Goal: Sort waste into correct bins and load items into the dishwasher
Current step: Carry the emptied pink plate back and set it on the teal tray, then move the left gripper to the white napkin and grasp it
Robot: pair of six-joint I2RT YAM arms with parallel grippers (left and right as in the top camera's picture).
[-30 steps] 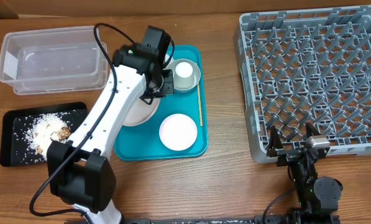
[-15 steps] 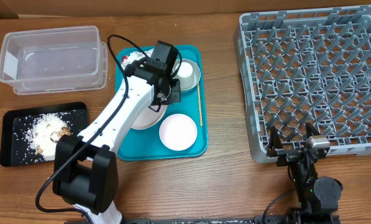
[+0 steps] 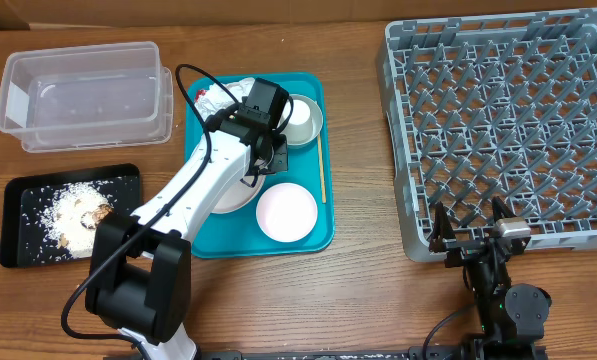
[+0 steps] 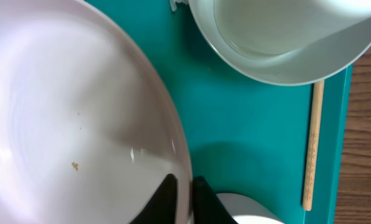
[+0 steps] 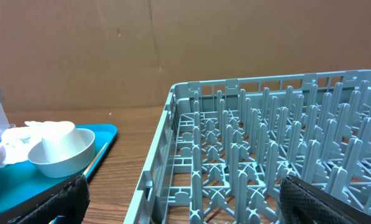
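Presently, entry one: the large pale round plate (image 4: 67, 106) is lying flat in the left half of the teal plastic tray (image 4: 235, 124), with only a crumb or two showing on it. The left gripper (image 4: 184, 190) is opening at the plate's right-hand rim. One black fingertip is sitting over the plate and the other outside it above the tray. The edge is running into the narrow gap between them, and the jaws are loosening on the plate. I'd judge the hold is being released at the rim because the plate has been set down in the tray.

- **Far right corner of the tray, near the plate:** the grey-rimmed round bowl (image 4: 266, 43) is holding the small white cup (image 3: 295, 112).
- **Right edge of the tray:** a thin wooden stick (image 4: 314, 143) is lying lengthwise.
- **Near right corner:** the smaller white round plate (image 3: 286, 212) is sitting close by the gripper.
- **Far left corner, beyond the arm:** the crumpled white paper napkins (image 3: 223, 88) are waiting, not yet binned.
- **Off the tray, to the left:** the clear plastic rectangular tub (image 3: 83, 47) is standing beside the shallow black rectangular tray (image 3: 18, 245), which is holding white grains (image 3: 73, 205) and brown bits.
- **Well apart, to the right:** the large square grey plastic dish rack (image 3: 396, 140) is holding no dishes. The right gripper (image 3: 468, 232) is resting at its near edge with fingers spread wide, grasping nothing.
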